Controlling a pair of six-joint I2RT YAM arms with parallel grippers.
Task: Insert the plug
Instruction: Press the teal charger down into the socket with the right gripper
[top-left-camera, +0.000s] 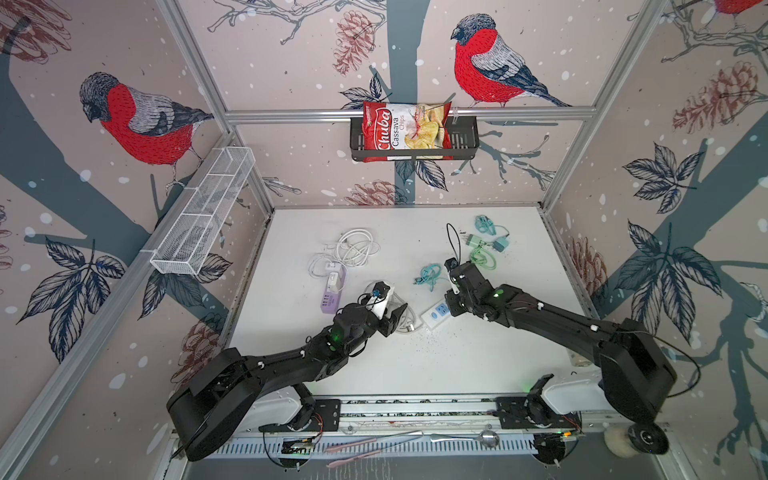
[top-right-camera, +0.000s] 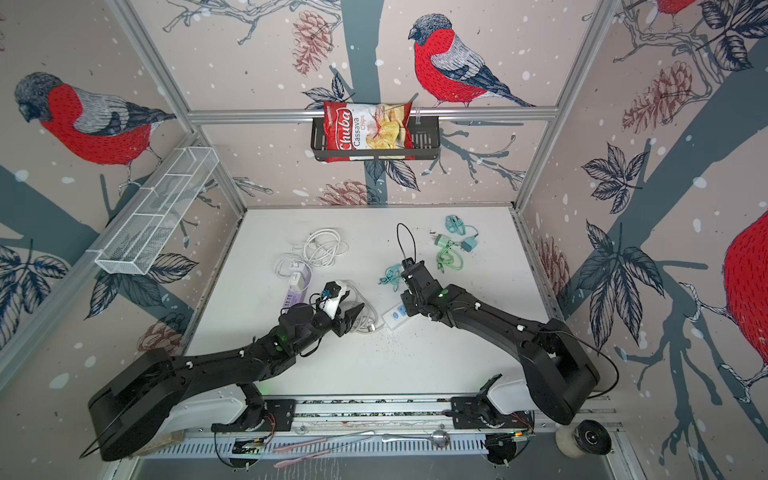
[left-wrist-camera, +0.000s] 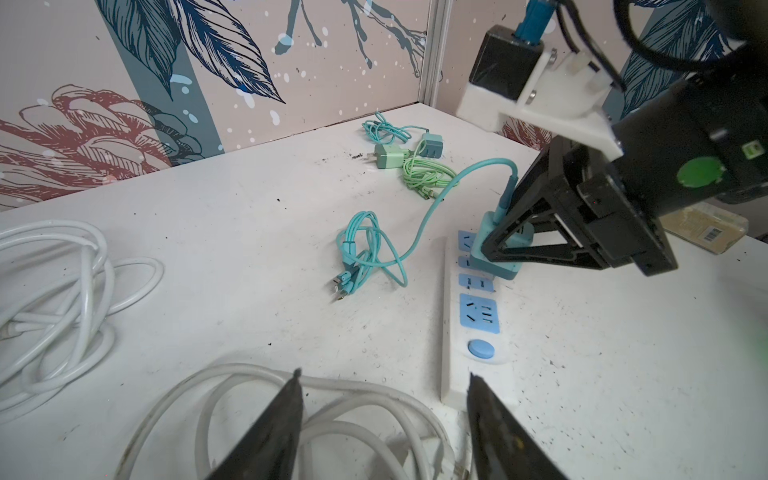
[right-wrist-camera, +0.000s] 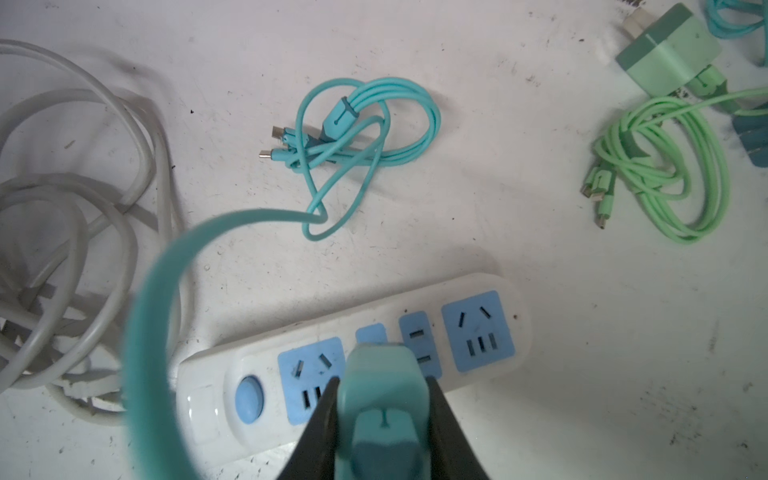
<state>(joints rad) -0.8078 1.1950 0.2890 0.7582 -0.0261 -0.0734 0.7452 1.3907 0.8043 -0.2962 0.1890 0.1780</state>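
Observation:
A teal plug (right-wrist-camera: 382, 386) with a teal cable (right-wrist-camera: 365, 124) is pinched between the fingers of my right gripper (right-wrist-camera: 382, 380), which is shut on it. The plug (left-wrist-camera: 498, 268) is held just above the white power strip (left-wrist-camera: 453, 332), over its middle blue sockets; its pins are not seated. In both top views the strip (top-left-camera: 434, 318) (top-right-camera: 395, 318) lies mid-table under the right gripper (top-left-camera: 451, 301). My left gripper (left-wrist-camera: 384, 374) is open and holds nothing, hovering above the strip's switch end and its white cord (left-wrist-camera: 257, 399).
White cable coils (top-left-camera: 353, 247) and a purple strip with a white charger (top-left-camera: 334, 286) lie at the left. A green charger with its cable (right-wrist-camera: 673, 54) and a dark teal charger (left-wrist-camera: 432, 145) sit at the back right. A chips bag (top-left-camera: 405, 129) hangs in a wall basket.

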